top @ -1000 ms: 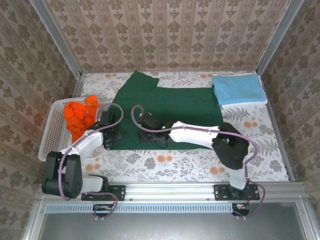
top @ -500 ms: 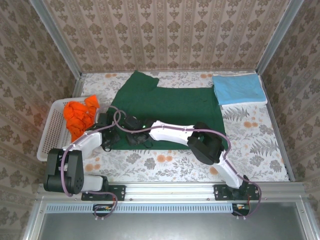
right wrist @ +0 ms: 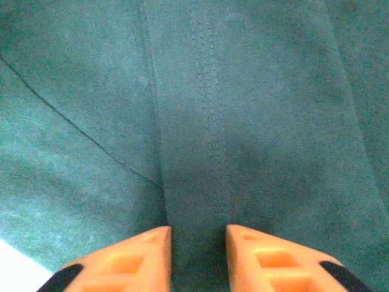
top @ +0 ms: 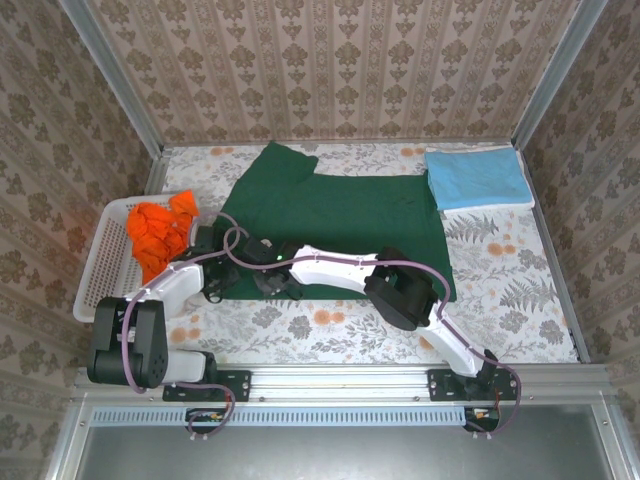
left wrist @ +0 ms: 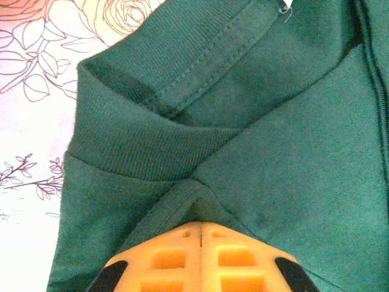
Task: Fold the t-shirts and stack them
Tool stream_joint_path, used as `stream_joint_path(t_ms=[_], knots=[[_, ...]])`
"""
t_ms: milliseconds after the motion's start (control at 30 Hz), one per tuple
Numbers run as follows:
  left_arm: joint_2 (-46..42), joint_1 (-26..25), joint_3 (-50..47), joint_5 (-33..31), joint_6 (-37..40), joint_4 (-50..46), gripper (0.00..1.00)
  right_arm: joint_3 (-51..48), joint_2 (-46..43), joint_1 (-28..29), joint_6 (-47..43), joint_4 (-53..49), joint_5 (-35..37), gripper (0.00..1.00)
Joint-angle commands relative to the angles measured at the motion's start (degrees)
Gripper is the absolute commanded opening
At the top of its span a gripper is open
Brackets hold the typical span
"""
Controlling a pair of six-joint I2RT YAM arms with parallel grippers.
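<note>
Left fingers tight on dark green t-shirt collar edge; right fingers astride hem, grip unclear

You've got a dark green shirt, light blue shirt, orange shirts, white basket, floral-print table.

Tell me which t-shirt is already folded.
The light blue t-shirt at the far right: it lies as a neat rectangle. The dark green t-shirt is spread out, and the orange t-shirts sit crumpled in the basket.

Damask-papered walls, floral tabletop, metal front rail
</note>
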Motion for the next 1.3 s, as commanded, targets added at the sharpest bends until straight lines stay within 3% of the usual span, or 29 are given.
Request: stream_joint_path(t_ms=[0, 300, 533, 733, 1267], knots=[[-0.4, 0.4, -0.8, 0.1, 0.3, 0.2, 0.04, 1.7, 1.6, 0.5, -1.6, -2.7, 1.6, 0.24], [-0.5, 0.4, -0.8, 0.0, 0.4, 0.2, 0.04, 1.5, -0.4, -1.0, -1.4, -1.9, -1.9, 0.08], [-0.6, 0.4, -0.8, -0.1, 0.4, 0.1, 0.03, -2.2, -3.4, -4.2, -0.2, 2.3, -9.0, 0.05], [-0.6, 0.5, -0.7, -0.2, 0.5, 0.1, 0.03, -3.7, -5.5, -5.9, 0.0, 3.5, -11.2, 0.00], [-0.4, 0.5, -0.6, -0.4, 0.5, -0.2, 0.03, -6.3, -7.8, -13.9, 1.2, 5.8, -17.4, 0.00]])
